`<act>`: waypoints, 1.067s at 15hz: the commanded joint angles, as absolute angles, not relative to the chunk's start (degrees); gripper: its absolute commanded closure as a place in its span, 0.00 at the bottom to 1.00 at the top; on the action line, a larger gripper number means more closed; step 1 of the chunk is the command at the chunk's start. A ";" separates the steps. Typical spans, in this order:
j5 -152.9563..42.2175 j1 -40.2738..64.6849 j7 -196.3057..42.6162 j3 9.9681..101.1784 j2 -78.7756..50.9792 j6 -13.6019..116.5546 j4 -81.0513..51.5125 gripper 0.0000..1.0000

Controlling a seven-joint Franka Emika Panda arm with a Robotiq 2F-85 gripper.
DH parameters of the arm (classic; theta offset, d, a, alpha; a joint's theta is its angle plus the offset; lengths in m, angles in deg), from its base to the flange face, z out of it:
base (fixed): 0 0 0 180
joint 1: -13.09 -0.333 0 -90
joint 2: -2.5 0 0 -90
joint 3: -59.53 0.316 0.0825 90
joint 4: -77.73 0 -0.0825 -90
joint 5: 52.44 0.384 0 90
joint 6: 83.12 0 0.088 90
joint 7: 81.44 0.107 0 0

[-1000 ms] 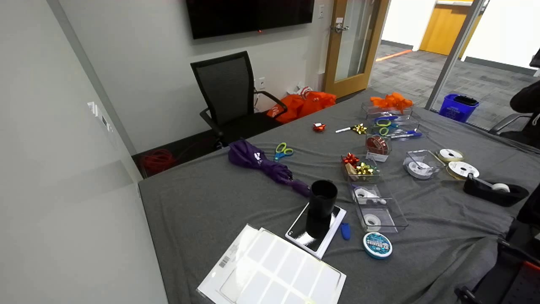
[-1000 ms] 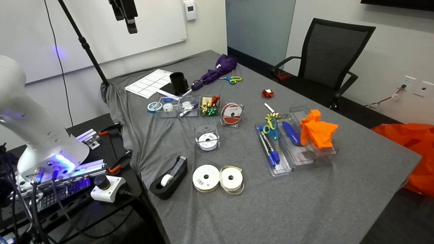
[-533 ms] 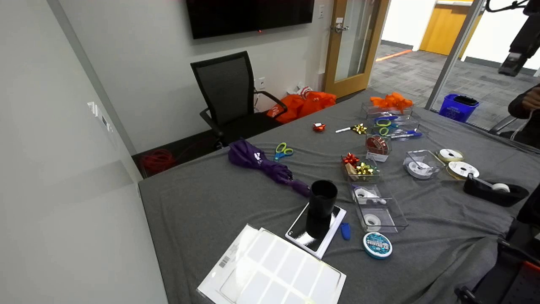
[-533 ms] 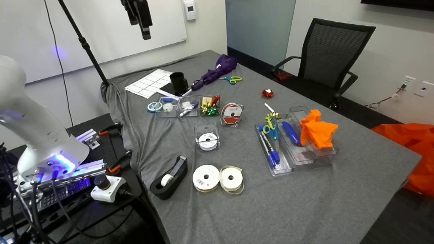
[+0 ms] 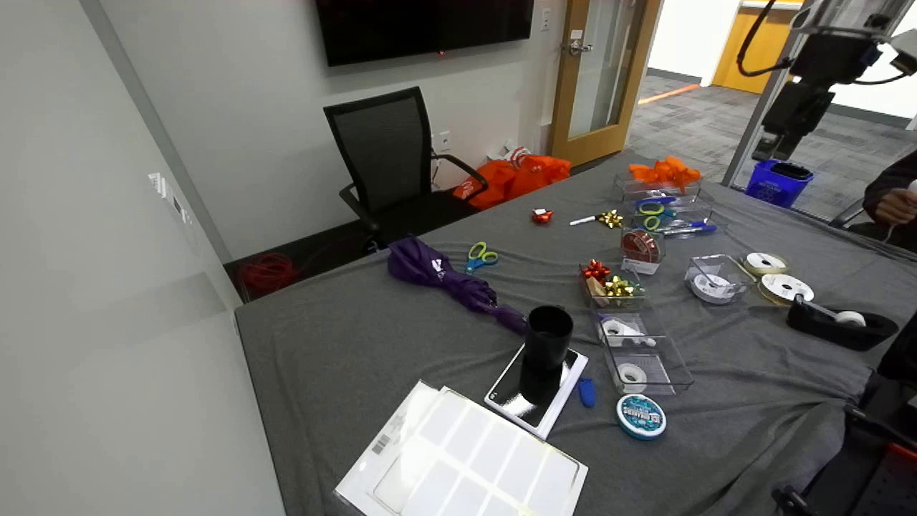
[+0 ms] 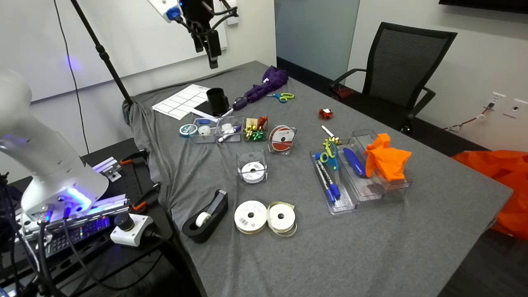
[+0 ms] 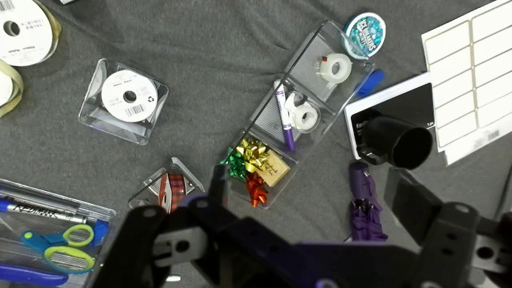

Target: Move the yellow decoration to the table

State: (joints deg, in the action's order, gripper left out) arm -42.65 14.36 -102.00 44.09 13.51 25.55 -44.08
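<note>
The yellow decoration is a shiny gold bow (image 7: 253,154) in the end compartment of a clear tray (image 7: 264,120), beside a green bow, a red bow and a tan card. It also shows in both exterior views (image 5: 620,287) (image 6: 249,132). A second gold bow (image 5: 611,218) lies on the table by a white marker. The table (image 5: 344,344) wears a dark grey cloth. My gripper (image 7: 310,176) is open and empty, high above the table, with the bow near its left finger in the wrist view. It also shows in both exterior views (image 5: 772,148) (image 6: 206,57).
A black mug (image 5: 549,337) stands on a white box beside the tray. A purple umbrella (image 5: 451,283), a ribbon spool in a clear holder (image 5: 641,247) and a clear bin with a white spool (image 5: 716,279) surround it.
My arm has come into an exterior view from the right edge. In both exterior views the gripper has moved over toward the table and lower. The objects on the table have not moved.
</note>
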 commanded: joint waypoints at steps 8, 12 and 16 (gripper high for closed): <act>-42.44 17.06 -102.65 46.55 8.15 28.61 -43.74 0.00; -42.62 16.53 -99.36 48.31 2.44 34.22 -42.46 0.00; -41.10 16.33 -100.96 51.03 -3.90 39.74 -42.73 0.00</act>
State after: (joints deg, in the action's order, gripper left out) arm -42.65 15.29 -99.59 48.63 1.24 36.34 -43.79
